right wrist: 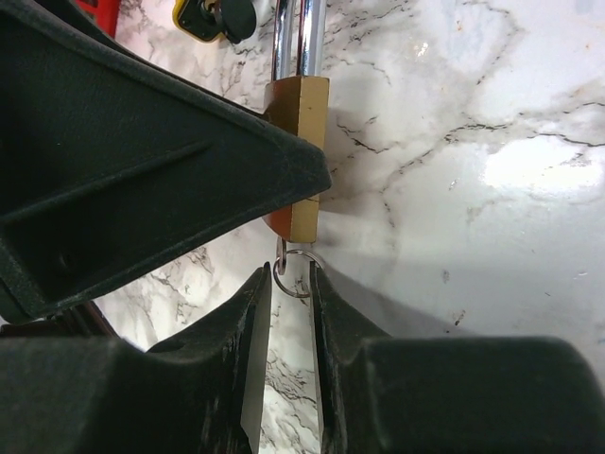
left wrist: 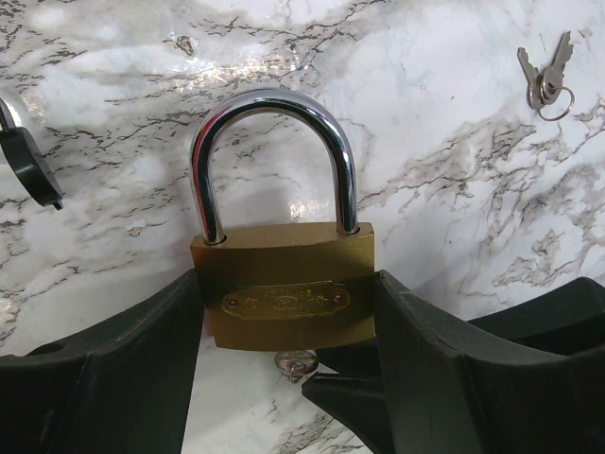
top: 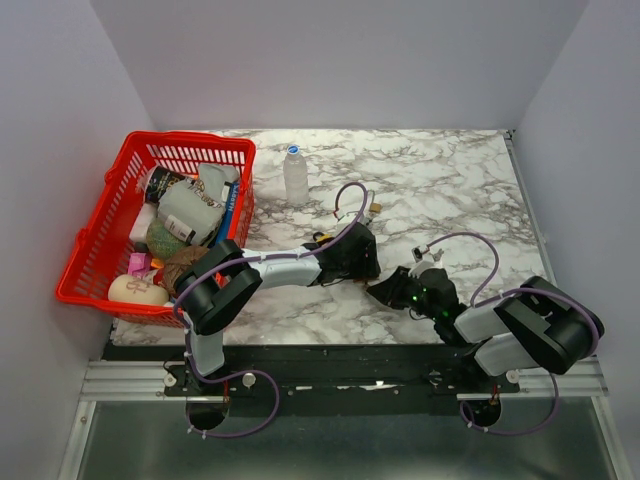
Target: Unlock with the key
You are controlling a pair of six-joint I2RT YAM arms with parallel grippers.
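left fingers (left wrist: 113,369) clamp padlock (left wrist: 284,293), arm stretched rightward | right fingers (right wrist: 227,359) flank key ring (right wrist: 292,273), grip unclear

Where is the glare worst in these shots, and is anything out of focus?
Left wrist view: bright streaks on the padlock shackle, sheen on the marble table. Right wrist view: white hotspot on the marble at right; near fingers dark, slightly soft. Top view: even light, soft shadows.

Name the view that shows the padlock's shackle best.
Left wrist: the whole chrome shackle arches above the brass body, both legs seated. Right wrist catches only a short edge-on stretch; in the top view I cannot make it out.
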